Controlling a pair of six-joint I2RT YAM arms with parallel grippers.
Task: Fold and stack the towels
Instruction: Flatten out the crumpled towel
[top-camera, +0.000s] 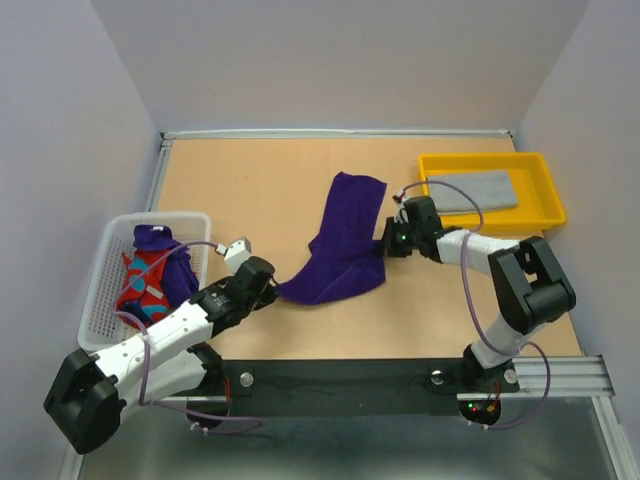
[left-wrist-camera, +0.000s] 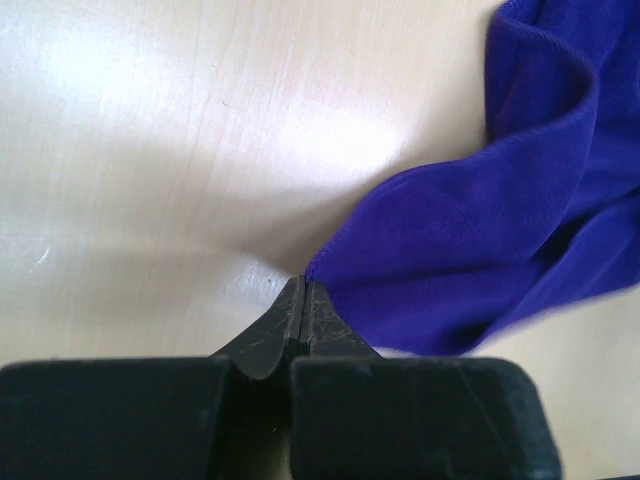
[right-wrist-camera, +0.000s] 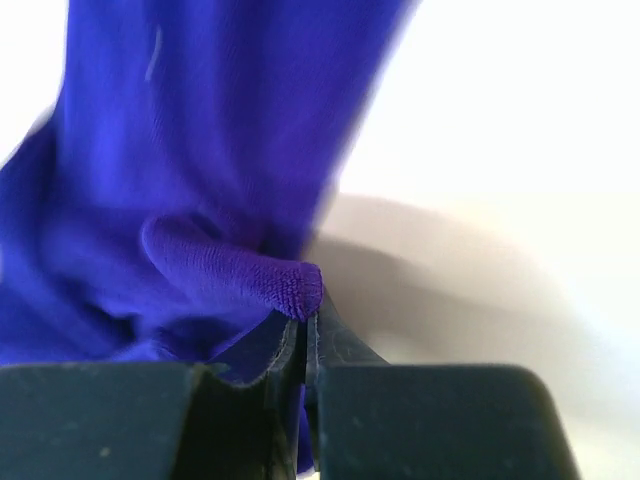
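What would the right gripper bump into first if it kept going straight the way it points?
The purple towel. The right gripper holds a fold of it in its shut jaws, and more purple cloth fills the way just ahead. What lies behind the cloth is hard to tell from here.

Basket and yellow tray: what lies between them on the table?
Top view: one purple towel, pinched at opposite edges by the left gripper and right gripper.

Towel (top-camera: 345, 235) centre — basket (top-camera: 105, 280) left, tray (top-camera: 548, 190) far right.

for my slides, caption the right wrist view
Right end effector shut on a fold of the purple towel.
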